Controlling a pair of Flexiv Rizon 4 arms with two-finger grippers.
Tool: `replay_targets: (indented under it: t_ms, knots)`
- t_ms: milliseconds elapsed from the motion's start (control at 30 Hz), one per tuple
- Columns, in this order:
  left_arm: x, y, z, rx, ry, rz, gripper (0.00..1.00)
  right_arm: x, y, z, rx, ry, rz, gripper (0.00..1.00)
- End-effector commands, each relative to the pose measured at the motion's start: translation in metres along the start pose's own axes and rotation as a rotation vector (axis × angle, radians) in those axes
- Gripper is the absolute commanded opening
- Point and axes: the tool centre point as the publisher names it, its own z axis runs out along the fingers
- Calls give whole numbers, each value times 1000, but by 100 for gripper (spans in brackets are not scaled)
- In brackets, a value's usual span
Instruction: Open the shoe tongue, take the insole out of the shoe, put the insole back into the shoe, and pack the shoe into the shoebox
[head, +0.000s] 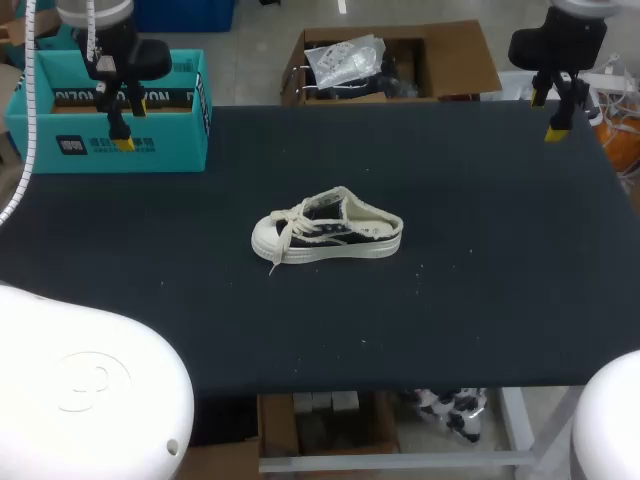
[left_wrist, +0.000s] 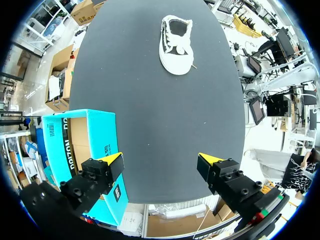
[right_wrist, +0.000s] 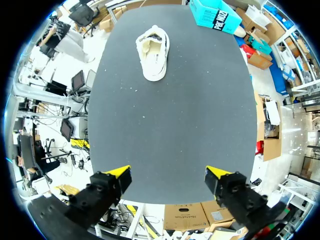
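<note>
Dark low shoe (head: 330, 232), white-soled, loosely laced

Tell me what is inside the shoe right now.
Through the heel opening of the shoe a pale inner surface shows, likely the insole. The inside of the toe end is hidden.

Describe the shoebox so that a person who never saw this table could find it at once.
Find the black table, then its far left corner in the head view. There stands the shoebox, open on top, brown inside. Its bright teal walls set it apart from the white and black shoe lying at the table's middle.
</note>
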Motion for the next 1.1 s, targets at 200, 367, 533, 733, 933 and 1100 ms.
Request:
replay_targets:
  t_ms: [200, 367, 533, 733, 933, 1100]
  knots:
    - [1, 0, 0, 0, -2, -1, 100, 0, 0, 0, 1, 1, 0, 100]
    - [1, 0, 0, 0, -2, -1, 100, 0, 0, 0, 1, 1, 0, 100]
    - [1, 0, 0, 0, -2, -1, 100, 0, 0, 0, 1, 1, 0, 100]
    - [2, -35, 11, 37, 119, -176, 100, 1, 16, 21, -120, 7, -17, 100]
    - [21, -68, 13, -8, 241, -516, 100, 21, 47, 49, -273, -6, -27, 100]
    - [46, -89, 7, -40, 252, -713, 100, 38, 72, 67, -412, -29, -15, 100]
